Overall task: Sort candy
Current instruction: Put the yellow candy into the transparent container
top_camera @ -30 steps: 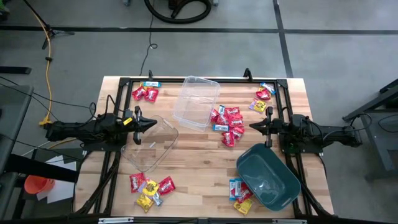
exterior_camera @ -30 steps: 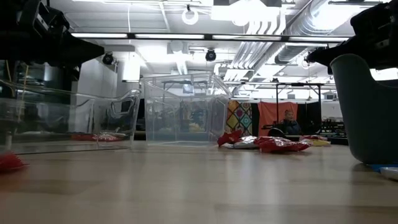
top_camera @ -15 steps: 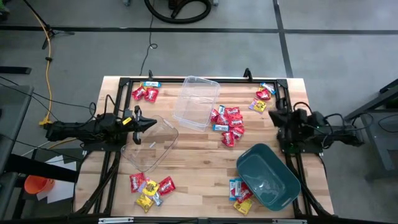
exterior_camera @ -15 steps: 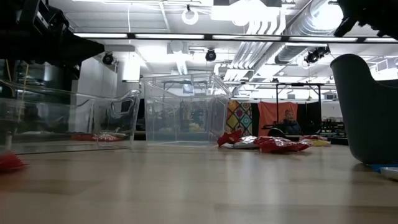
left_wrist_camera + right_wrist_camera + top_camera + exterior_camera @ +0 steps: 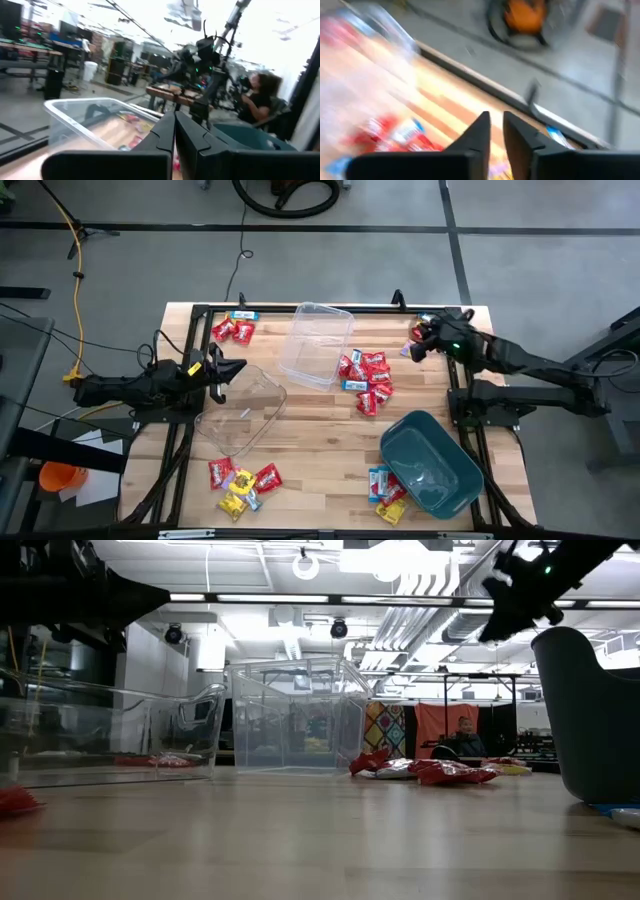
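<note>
Candy packets in red, yellow and blue-and-white lie on the table in several piles: far left (image 5: 232,330), centre (image 5: 368,375), far right (image 5: 423,335), near left (image 5: 241,484), and near right (image 5: 388,496) beside the teal bin. My right gripper (image 5: 418,343) hovers over the far-right pile, its fingers a narrow gap apart (image 5: 496,122). In the low view it hangs high (image 5: 508,602). My left gripper (image 5: 234,370) is shut (image 5: 175,120). It hovers at the left side, over the rim of a clear tub (image 5: 242,410).
A second clear tub (image 5: 318,343) stands at the far middle, next to the centre pile. The teal bin (image 5: 430,463) sits at the near right. A dark frame runs along the table's edges (image 5: 300,308). Bare wood lies in the near middle (image 5: 320,460).
My right arm has swung from the middle of the table's right side toward the far right corner. Its gripper has turned toward the far edge and now hangs over the far-right candy pile. The candy and the bins have stayed put.
</note>
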Robot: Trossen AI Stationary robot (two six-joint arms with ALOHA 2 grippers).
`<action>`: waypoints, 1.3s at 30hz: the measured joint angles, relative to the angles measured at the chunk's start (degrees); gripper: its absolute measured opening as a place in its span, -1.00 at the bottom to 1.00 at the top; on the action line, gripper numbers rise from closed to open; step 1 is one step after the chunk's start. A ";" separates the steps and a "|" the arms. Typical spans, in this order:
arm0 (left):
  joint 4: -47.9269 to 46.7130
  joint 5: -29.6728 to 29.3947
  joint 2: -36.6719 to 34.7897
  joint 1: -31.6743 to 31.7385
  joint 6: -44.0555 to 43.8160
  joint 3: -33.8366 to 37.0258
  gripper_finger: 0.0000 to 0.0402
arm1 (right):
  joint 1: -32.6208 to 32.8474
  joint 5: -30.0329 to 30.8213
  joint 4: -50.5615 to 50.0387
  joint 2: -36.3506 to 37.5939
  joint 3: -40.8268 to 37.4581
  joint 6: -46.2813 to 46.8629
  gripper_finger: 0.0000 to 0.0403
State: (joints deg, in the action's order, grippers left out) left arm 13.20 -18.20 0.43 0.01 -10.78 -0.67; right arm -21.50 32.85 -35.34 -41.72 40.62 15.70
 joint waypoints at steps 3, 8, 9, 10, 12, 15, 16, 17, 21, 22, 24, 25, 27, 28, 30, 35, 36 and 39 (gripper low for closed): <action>2.28 -0.61 0.97 0.02 -0.04 0.00 -0.94 | -4.11 -0.93 -4.51 -5.01 1.59 2.17 -0.48; 8.34 -0.64 6.26 0.07 -0.01 -1.12 -0.71 | -9.77 -8.27 -5.62 -10.40 1.68 2.20 -0.06; 8.45 -0.72 7.87 0.22 -0.03 -2.04 -0.67 | -10.80 -10.10 -5.61 -11.24 1.68 2.15 0.01; 8.56 -0.72 9.83 0.53 -0.04 -3.14 -0.62 | -11.85 -12.17 -5.64 -12.19 1.70 2.06 0.07; 8.78 -0.75 14.59 1.35 0.05 -5.67 -0.53 | -13.93 -15.96 -6.09 -13.94 1.70 2.09 0.16; 8.77 -1.76 23.69 3.17 1.77 -10.41 -0.43 | -17.02 -19.16 -7.16 -16.74 1.72 2.29 0.23; 8.60 -2.64 26.93 3.87 2.57 -12.14 -0.41 | -17.99 -19.49 -7.33 -17.81 1.72 2.29 0.23; 8.60 -3.57 30.22 4.62 3.25 -13.82 -0.39 | -18.94 -19.55 -7.30 -18.83 1.72 2.28 0.24; 6.66 -3.76 40.87 6.96 4.43 -19.68 -0.36 | -22.70 -20.86 -7.29 -23.04 1.72 1.88 0.24; 6.21 -3.30 42.92 7.26 4.44 -20.87 -0.36 | -23.50 -21.61 -7.25 -23.99 1.72 1.85 0.24; 5.21 -2.70 45.87 7.54 4.49 -22.26 -0.36 | -24.80 -22.88 -7.05 -25.89 1.72 1.86 0.24; 4.95 -2.62 47.13 7.54 4.65 -22.56 -0.36 | -25.35 -23.23 -6.87 -26.82 1.72 1.85 0.24; 4.74 -2.60 49.01 7.48 4.98 -22.75 -0.36 | -26.02 -24.37 -6.46 -28.58 1.72 1.98 0.24; 4.60 -2.60 49.58 7.48 4.96 -22.75 -0.36 | -26.23 -25.17 -6.19 -29.46 1.72 2.24 0.24; 4.60 -2.58 50.20 7.48 4.98 -22.75 -0.36 | -26.29 -26.09 -5.27 -31.15 1.72 2.50 0.24; 4.64 -0.11 48.40 7.48 4.96 -22.75 -0.36 | -26.27 -26.98 -2.41 -35.48 1.72 4.12 0.24; 4.65 0.60 47.65 7.48 4.94 -22.75 -0.36 | -26.27 -27.06 -1.96 -36.39 1.72 4.56 0.24; 3.47 2.21 45.04 7.43 4.96 -22.77 -0.36 | -26.27 -26.89 -1.67 -39.06 1.72 4.93 0.24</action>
State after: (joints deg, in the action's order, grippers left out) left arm 16.67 -15.98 45.47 7.44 -5.82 -23.44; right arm -47.77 5.96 -37.01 -80.78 42.35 20.62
